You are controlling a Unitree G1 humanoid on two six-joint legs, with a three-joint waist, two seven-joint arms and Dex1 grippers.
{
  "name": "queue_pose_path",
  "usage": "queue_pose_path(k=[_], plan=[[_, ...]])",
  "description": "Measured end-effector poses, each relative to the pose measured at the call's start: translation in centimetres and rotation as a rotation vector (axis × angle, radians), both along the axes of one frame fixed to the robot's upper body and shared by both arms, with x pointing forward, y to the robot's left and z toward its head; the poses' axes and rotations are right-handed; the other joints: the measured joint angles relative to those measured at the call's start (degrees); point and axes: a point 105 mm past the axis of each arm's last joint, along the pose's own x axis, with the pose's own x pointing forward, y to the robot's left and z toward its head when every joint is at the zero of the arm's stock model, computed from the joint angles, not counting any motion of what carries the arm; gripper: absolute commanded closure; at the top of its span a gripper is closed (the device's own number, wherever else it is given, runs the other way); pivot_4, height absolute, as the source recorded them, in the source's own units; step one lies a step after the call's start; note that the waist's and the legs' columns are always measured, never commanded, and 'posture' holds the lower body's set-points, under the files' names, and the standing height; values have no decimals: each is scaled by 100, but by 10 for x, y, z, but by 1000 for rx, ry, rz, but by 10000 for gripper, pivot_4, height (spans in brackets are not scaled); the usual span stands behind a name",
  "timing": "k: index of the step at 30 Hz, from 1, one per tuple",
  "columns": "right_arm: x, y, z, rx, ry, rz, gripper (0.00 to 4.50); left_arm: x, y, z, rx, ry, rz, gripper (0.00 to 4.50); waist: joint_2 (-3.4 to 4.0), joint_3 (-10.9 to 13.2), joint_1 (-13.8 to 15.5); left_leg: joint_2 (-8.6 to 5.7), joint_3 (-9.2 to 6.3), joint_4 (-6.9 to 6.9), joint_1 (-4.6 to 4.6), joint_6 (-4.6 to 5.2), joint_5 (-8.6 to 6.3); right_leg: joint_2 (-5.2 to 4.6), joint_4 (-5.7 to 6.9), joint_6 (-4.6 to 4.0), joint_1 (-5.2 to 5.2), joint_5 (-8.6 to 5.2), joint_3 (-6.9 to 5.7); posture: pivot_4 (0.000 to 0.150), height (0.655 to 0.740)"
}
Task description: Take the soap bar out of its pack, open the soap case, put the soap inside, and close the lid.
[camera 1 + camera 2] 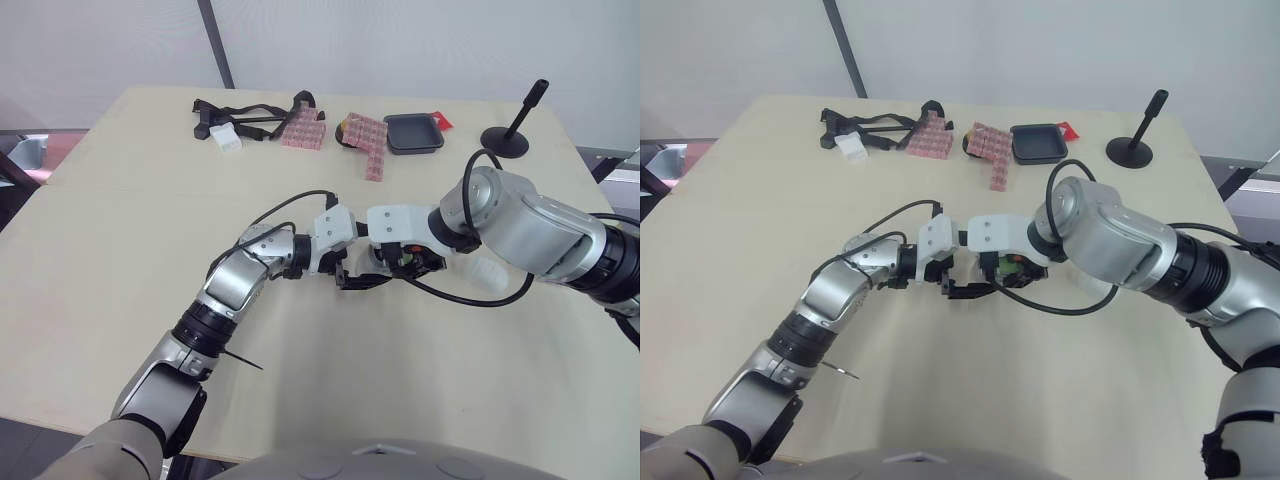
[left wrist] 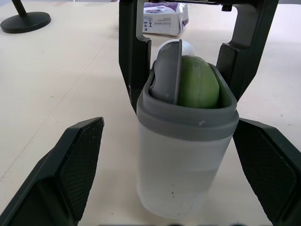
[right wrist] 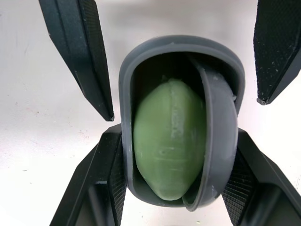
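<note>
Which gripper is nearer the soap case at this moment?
Right. The right gripper clamps the soap case on both sides. The left gripper is open, its fingers flanking the case with a gap on each side.

Both arms reach inward and meet at the soap case (image 2: 186,160), the right gripper (image 3: 176,141) clamping its sides and the left gripper (image 2: 168,127) facing it, fingers (image 2: 77,162) spread wide either side.
</note>
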Motion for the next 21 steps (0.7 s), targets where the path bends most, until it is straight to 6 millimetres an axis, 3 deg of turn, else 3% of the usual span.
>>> queue_pose_path(k=[5, 7, 21], plan=[[2, -1, 2, -1, -18, -6, 24118, -1, -1, 0, -2, -2, -7, 21971, 0, 0, 1, 2, 0, 1, 0, 0, 0, 0, 1, 0, 0, 0, 1, 1500, 7400], [2, -1, 2, -1, -15, 0, 24118, -3, -2, 0, 4, -11, -24, 26044, 0, 0, -1, 2, 0, 1, 1, 0, 0, 0, 2, 0, 0, 0, 1, 1500, 7400], [1, 1, 2, -1, -9, 8, 24118, -4, 0, -1, 15, -27, -38, 26046, 0, 0, 0, 11, 0, 2, 1, 1, 0, 0, 6, 0, -2, 0, 3, 1500, 7400]])
